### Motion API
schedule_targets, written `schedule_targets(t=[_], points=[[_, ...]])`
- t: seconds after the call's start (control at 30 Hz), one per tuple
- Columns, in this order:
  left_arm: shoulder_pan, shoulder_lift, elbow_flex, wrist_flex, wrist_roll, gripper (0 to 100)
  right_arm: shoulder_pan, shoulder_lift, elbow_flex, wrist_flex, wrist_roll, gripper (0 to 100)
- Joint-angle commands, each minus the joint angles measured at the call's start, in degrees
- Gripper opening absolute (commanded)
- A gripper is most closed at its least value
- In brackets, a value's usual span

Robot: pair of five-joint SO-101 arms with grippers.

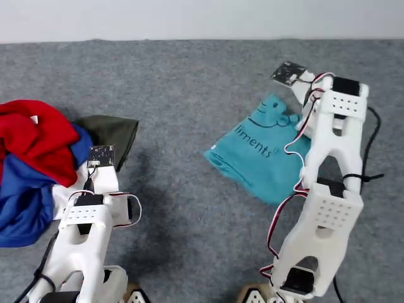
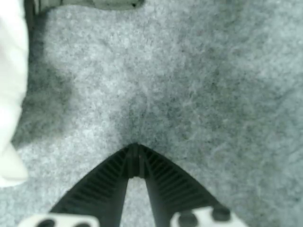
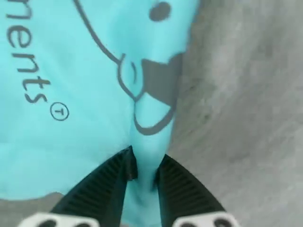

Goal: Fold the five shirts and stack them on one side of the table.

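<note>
**Entry 1: progress.** The teal cotton shirt [image 1: 259, 158], printed with dark grey lettering and a cartoon face, is lying alone right of centre in the high view on the grey felt-covered table [image 1: 177, 82]. It is showing a compact, roughly four-sided outline, so its folding is judged partly done and not finished (one edge is being handled). No folded stack is showing on either side of the table. At the left edge of the frame, a crumpled red fabric shirt [image 1: 35, 136] is sitting on top of a rumpled blue shirt [image 1: 25, 202]. A dark olive shirt [image 1: 110, 132] is poking out towards the centre and a white cloth [image 1: 63, 192] is showing at the lower right of the heap. All four are lying unfolded together. Judgement: four of the five garments are waiting to be folded, and the stacking is not yet begun.

**Entry 2: right gripper [image 3: 142, 163].** Its black ribbed fingers are pinching a raised ridge of the teal fabric at a narrow gap. In the high view the right arm [image 1: 328, 164] is standing over the shirt's right edge.

**Entry 3: left gripper [image 2: 135, 151].** Its fingers are pressing together at the tips and holding nothing. It is resting on bare felt, with the white cloth close by at the side.
</note>
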Motion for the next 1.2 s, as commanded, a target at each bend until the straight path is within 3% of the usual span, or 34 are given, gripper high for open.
schedule_targets(t=[0.0, 0.13, 0.23, 0.33, 0.63, 0.83, 1.0, 1.17], points=[[0.7, 0.0, 0.6, 1.6, -0.7, 2, -2.4, -1.5, -3.4, -6.2, 3.7, 1.0], [0.7, 0.0, 0.6, 1.6, -0.7, 2, -3.7, 0.1, -3.9, -10.0, 1.1, 3.7], [0.7, 0.0, 0.6, 1.6, -0.7, 2, -3.9, -0.7, -4.7, -6.1, -7.8, 18.4], [0.7, 0.0, 0.6, 1.6, -0.7, 2, -4.2, -2.2, -6.9, -1.0, -23.7, 28.2], [0.7, 0.0, 0.6, 1.6, -0.7, 2, -10.5, -3.8, -7.3, 12.7, -76.0, 28.8], [0.7, 0.0, 0.6, 1.6, -0.7, 2, -12.8, -0.2, -7.3, 17.6, -87.9, 29.7], [0.7, 0.0, 0.6, 1.6, -0.7, 2, -12.6, 3.8, -7.5, 16.3, -92.0, 42.6], [0.7, 0.0, 0.6, 1.6, -0.7, 2, -11.7, 7.7, -7.6, 9.8, -92.9, 43.8]])
